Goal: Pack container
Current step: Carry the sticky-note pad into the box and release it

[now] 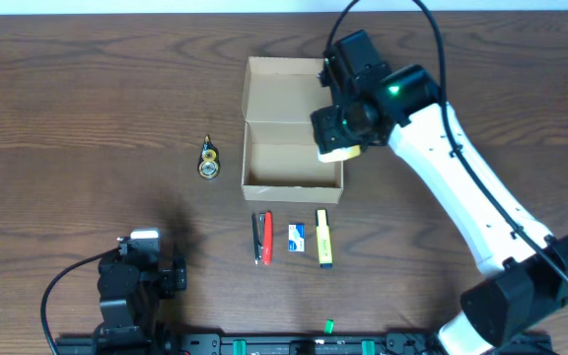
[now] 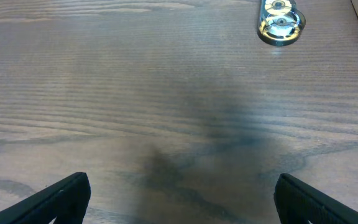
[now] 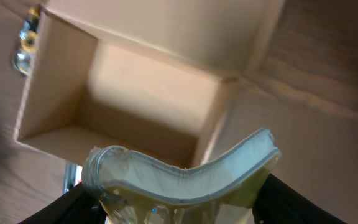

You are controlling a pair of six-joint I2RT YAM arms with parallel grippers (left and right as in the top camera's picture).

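Table: dark wood-grain top, carrying all the items below.

Left gripper: low at the near left of the table. Its jaws stand wide apart with only bare wood between them.

Gold-and-black object: small and shiny, lying on the table just left of the container and apart from it. The left wrist view shows it as round gold parts; what it is I cannot tell.

Container: tan cardboard box at the middle of the table, towards the far side. It is open, with the flap lid laid back on its far side and bare cardboard showing inside.

Red-and-black item: slim, lying lengthwise near the container's front wall and apart from it.

Blue-and-white item: small block just right of the red-and-black item.

Yellow highlighter: lies lengthwise, rightmost in the same row.

Green piece: tiny, at the near edge.

Sticky-note pad: pale yellow, bowed into a curve, at the container's right front corner and overlapping its right wall in the overhead view.

Right gripper: on the white arm reaching in from the near right, clamped on the sticky-note pad.
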